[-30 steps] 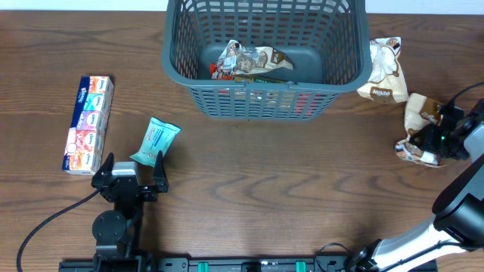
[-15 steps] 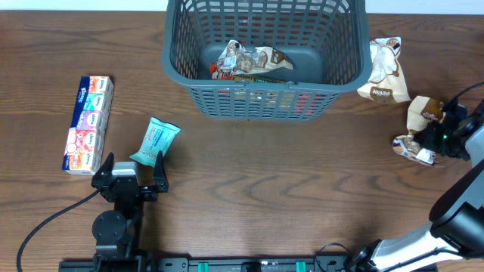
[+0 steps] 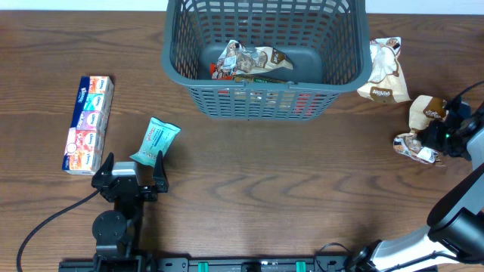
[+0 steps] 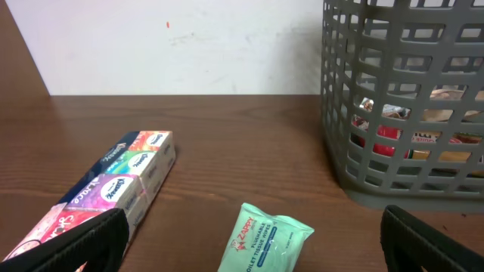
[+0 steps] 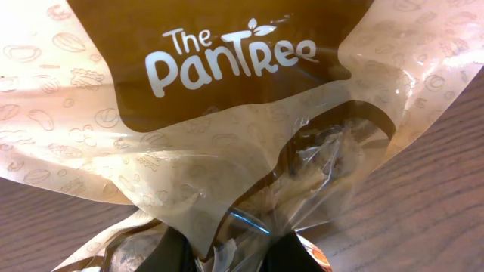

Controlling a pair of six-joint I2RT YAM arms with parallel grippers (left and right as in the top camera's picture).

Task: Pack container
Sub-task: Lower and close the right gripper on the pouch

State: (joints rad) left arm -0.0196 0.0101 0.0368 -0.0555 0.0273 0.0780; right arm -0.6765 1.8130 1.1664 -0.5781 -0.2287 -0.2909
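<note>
The dark grey lattice basket (image 3: 261, 57) stands at the top middle with several snack packs inside; it also shows at the right of the left wrist view (image 4: 408, 106). My right gripper (image 3: 440, 136) at the far right is shut on a brown and cream Pantree snack bag (image 3: 420, 125), which fills the right wrist view (image 5: 227, 113). My left gripper (image 3: 130, 172) is open and empty, held above the table just short of a mint green wipes pack (image 3: 155, 140), seen between its fingers (image 4: 265, 240).
A multicoloured tissue box pack (image 3: 88, 122) lies at the left, also in the left wrist view (image 4: 113, 185). A second cream and brown snack bag (image 3: 386, 72) lies right of the basket. Bare wood table between the two arms.
My right gripper has lifted the Pantree bag slightly. The left arm has not moved.
</note>
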